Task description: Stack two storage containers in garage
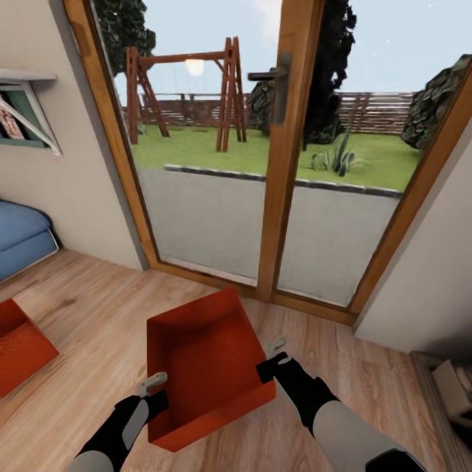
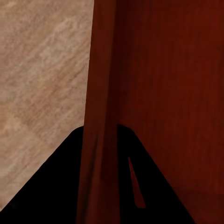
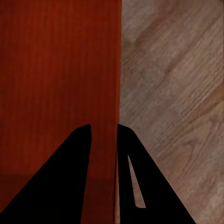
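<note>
One orange-red storage container (image 1: 203,367) is held over the living room's wood-plank floor (image 1: 98,308), in front of me. My left gripper (image 1: 154,387) is shut on its left wall and my right gripper (image 1: 275,354) on its right wall. In the left wrist view the thin red wall (image 2: 100,84) runs between the two black fingers (image 2: 51,186), gripper (image 2: 100,135). The right wrist view shows the same grip (image 3: 103,133) on the other wall (image 3: 105,65). The second container (image 1: 16,347) lies on the floor at the far left, cut off by the picture's edge.
Wood-framed glass doors (image 1: 216,164) stand straight ahead, with a garden beyond. A blue sofa (image 1: 19,236) and a wall shelf (image 1: 23,111) are at the left. A beige wall (image 1: 432,275) closes the right, with a low piece of furniture (image 1: 452,387) at its foot.
</note>
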Controlling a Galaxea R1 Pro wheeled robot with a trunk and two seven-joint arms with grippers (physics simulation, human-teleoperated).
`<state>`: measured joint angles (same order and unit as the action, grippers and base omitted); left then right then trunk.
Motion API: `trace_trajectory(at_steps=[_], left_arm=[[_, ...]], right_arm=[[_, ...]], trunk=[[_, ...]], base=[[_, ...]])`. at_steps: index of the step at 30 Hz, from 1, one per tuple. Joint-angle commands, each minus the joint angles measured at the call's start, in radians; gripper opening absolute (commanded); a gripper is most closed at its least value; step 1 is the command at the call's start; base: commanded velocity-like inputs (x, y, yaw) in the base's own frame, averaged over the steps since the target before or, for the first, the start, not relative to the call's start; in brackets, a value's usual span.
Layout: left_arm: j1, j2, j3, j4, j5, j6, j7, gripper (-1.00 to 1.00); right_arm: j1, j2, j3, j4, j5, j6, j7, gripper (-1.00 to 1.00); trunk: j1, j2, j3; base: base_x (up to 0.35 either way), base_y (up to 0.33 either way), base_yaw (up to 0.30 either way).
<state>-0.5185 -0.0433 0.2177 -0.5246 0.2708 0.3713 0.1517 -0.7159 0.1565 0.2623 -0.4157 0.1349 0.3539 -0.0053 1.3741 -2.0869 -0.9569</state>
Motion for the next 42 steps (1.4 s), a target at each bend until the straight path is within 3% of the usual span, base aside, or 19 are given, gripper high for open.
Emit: trace_trajectory(at_steps=[1, 42], left_arm=[[-0.002, -0.001, 0.008, -0.002, 0.039, 0.003, 0.008, -1.0], [-0.002, -0.001, 0.008, -0.001, 0.039, 0.003, 0.008, -1.0]], right_arm=[[0.001, 0.0, 0.046, -0.002, -0.018, 0.006, 0.018, -1.0], [0.003, 0.0, 0.046, -0.001, -0.018, 0.005, 0.018, -1.0]], trunk=[[0.0, 0.0, -0.001], [0.0, 0.0, -0.001]], base=[[0.0, 0.0, 0.29], [0.0, 0.0, 0.291]])
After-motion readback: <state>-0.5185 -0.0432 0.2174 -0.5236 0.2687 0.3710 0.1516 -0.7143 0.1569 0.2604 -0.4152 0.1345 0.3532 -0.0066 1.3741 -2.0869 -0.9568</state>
